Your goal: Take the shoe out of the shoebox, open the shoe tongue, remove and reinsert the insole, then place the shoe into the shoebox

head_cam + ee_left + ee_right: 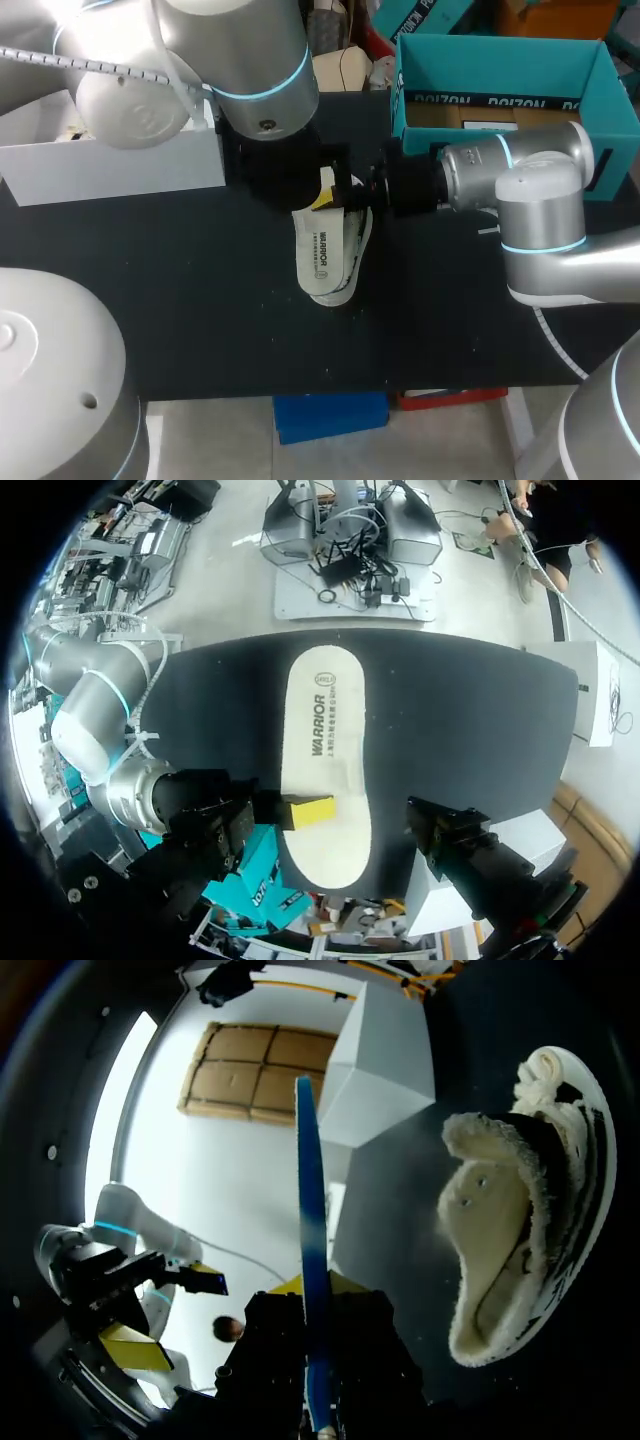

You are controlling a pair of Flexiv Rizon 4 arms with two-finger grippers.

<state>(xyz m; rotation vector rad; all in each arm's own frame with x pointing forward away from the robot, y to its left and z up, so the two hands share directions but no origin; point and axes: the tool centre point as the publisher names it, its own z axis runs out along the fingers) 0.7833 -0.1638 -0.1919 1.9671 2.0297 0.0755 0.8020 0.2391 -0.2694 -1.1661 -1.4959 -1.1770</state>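
Note:
My right gripper (348,192) is shut on the edge of the white insole (320,250), holding it above the black table. In the right wrist view the insole (312,1240) stands edge-on between the fingers, its underside blue. Beside it the white shoe (520,1210) with fleece lining stands upright on the table. In the left wrist view the insole (322,750) lies flat below my left gripper (335,835), which hangs over it wide open, holding nothing. The teal shoebox (500,60) stands open at the back right.
A white box (110,165) stands at the table's back left. My left arm (250,60) covers the space behind the shoe. My right arm (540,220) lies in front of the shoebox.

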